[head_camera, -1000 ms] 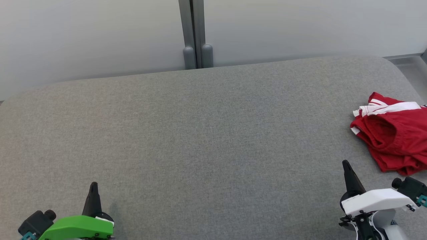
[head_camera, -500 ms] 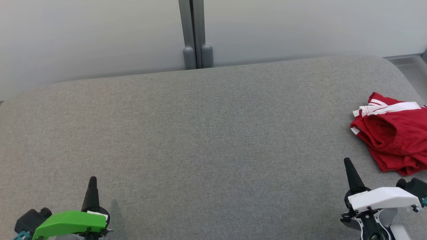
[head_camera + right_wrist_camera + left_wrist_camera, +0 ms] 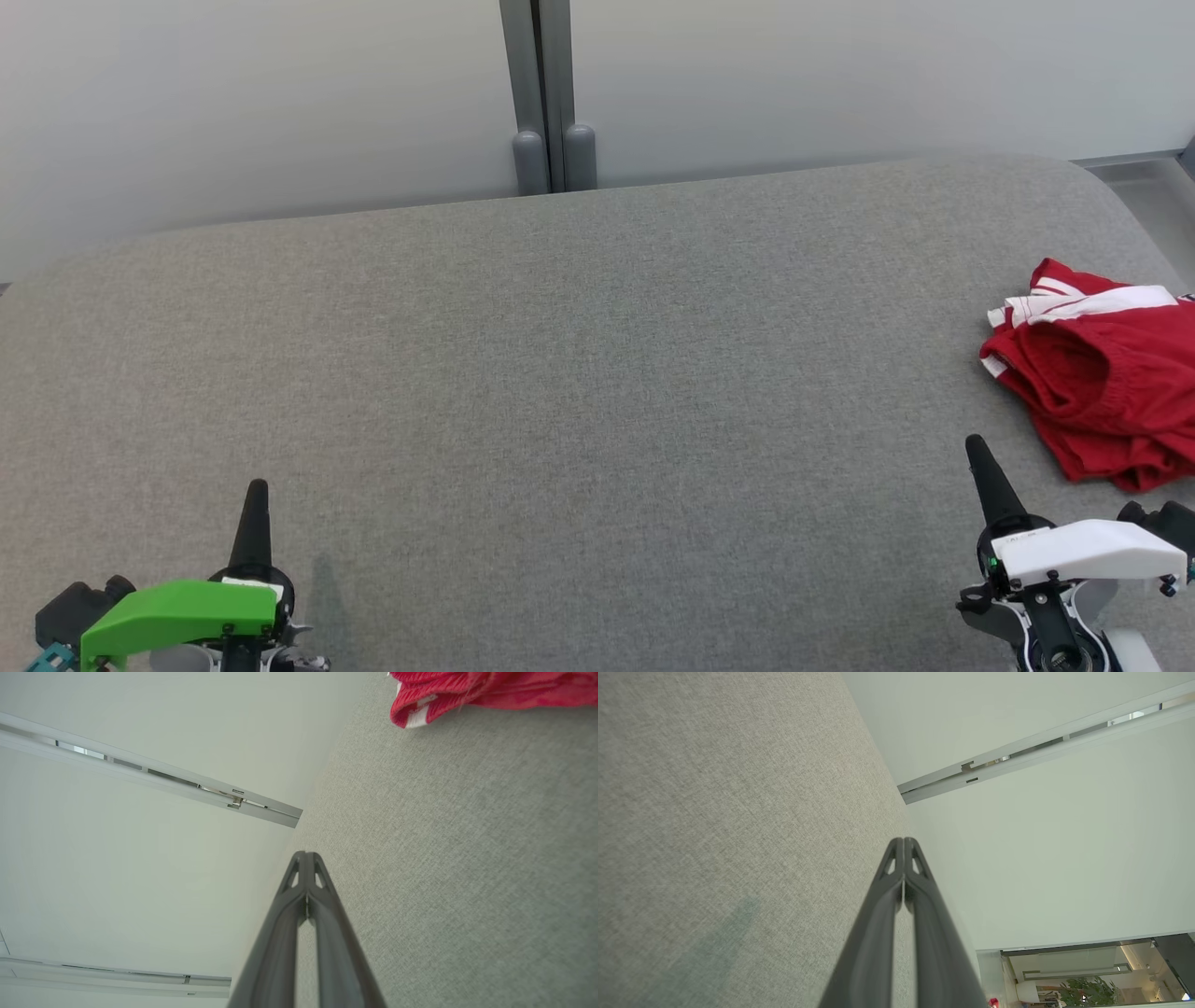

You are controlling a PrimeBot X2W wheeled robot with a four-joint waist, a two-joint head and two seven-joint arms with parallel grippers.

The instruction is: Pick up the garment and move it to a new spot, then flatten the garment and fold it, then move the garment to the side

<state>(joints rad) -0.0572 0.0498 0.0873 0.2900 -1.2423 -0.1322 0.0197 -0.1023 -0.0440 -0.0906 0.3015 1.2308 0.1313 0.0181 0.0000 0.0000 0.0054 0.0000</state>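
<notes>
- At grey table (image 3: 560,373) right edge: red garment (image 3: 1102,373) lies bunched — fits pre-pickup or already set aside.
- Left gripper (image 3: 257,489), right gripper (image 3: 977,446) — both pinched together, holding nothing.

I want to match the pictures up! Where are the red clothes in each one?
Head view: the red garment lies crumpled at the right edge, ahead of the right gripper.
Right wrist view: its edge peeks in at the top right corner.
Left wrist view: looks along the left gripper at grey cushion and white wall instead.
Shared landmark: the grey cushion meeting the white wall.
</notes>
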